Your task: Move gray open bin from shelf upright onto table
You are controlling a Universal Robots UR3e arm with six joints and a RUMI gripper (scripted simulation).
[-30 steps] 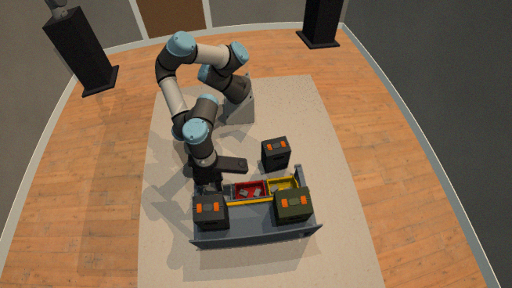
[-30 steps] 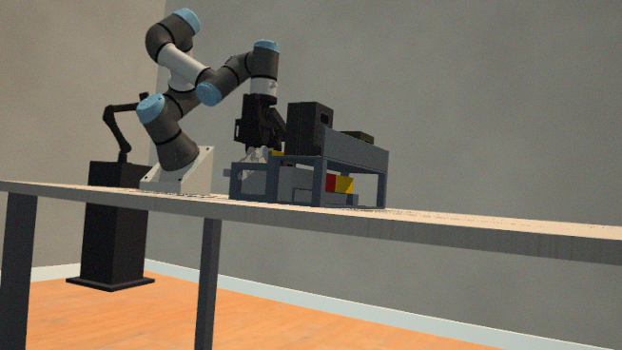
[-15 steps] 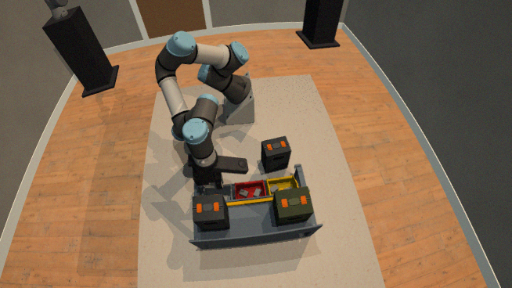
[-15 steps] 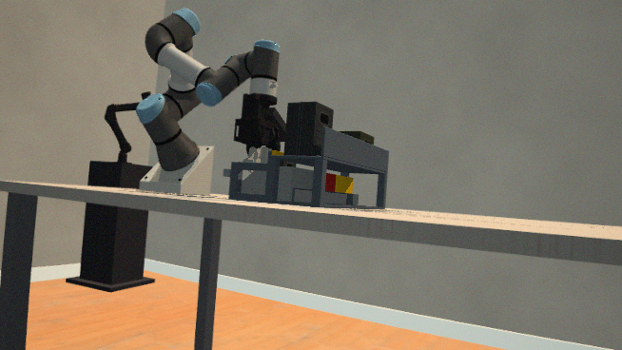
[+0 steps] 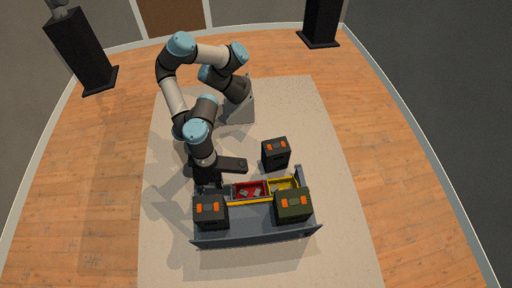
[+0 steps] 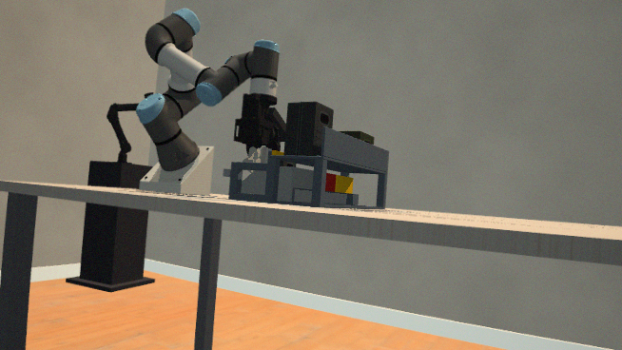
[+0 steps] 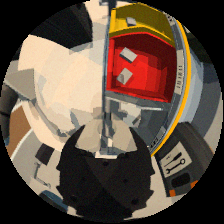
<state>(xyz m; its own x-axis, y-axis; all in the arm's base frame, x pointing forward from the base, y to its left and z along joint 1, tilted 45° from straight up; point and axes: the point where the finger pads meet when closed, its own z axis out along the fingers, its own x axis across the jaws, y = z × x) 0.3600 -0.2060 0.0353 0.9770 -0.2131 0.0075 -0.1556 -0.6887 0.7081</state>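
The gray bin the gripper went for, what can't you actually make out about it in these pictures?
- Top view: the gripper and wrist cover most of the gray bin; its parts are hidden.
- Exterior view: the shelf frame and a dark case block where the fingers close on the bin's wall.
- Wrist view: the gripper body fills the bottom, the wall is a thin distorted strip; only the red bin and yellow bin show contents.

Even, soft light is cast from above; layered arm shadows are thrown across the bench (image 5: 333, 129). The top view is bowed at its edges. The wrist view is confined to a fisheye circle, blocky and blurred. No glare is seen.
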